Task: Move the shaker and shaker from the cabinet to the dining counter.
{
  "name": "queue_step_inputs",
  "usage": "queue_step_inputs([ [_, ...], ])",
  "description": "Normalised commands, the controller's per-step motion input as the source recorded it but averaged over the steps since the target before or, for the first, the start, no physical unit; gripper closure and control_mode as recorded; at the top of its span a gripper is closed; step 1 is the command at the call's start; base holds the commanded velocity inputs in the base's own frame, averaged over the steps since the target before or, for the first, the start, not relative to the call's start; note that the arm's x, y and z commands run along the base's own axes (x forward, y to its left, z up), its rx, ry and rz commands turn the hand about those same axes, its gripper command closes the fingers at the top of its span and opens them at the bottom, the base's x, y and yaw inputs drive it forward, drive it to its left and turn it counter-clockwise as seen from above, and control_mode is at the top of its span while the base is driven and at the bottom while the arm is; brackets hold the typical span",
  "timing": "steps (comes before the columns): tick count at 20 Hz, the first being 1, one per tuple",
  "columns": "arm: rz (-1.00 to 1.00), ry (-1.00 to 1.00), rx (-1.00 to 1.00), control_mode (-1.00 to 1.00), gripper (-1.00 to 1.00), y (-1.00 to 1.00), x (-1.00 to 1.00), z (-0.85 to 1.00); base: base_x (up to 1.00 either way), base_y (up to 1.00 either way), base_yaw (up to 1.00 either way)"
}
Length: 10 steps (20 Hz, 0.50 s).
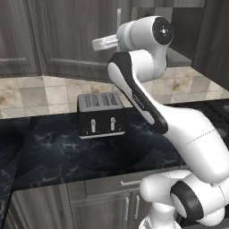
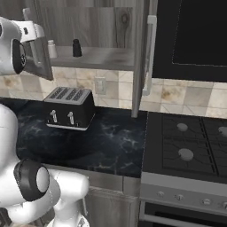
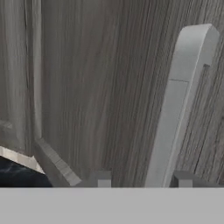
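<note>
The cabinet (image 2: 95, 26) stands open above the worktop. On its grey shelf (image 2: 102, 57) sit the white shaker (image 2: 52, 48) and, just to its right, the black shaker (image 2: 77, 48), both upright. My gripper (image 3: 143, 179) is open at the swung-out left door (image 2: 37, 55), its fingertips (image 3: 103, 178) on either side of the middle of the silver bar handle (image 3: 175, 109). From the left base view the hand (image 1: 103, 43) points left, high in front of the wall cabinets. The dining counter is out of view.
A black toaster (image 2: 68, 107) stands on the black marble worktop (image 2: 115, 142) below the shelf. The right cabinet door (image 2: 139, 57) hangs open beside a dark microwave (image 2: 195, 35). A stove (image 2: 190, 146) lies to the right.
</note>
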Motion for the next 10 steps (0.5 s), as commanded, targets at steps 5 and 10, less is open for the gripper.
queue_step_inputs([
  [5,0.00,0.00,-0.10,-1.00,1.00,1.00,-1.00,0.00,0.00,0.00,0.00],
  [10,0.00,0.00,-0.11,-1.00,1.00,1.00,-0.90,0.00,0.00,0.00,0.00],
])
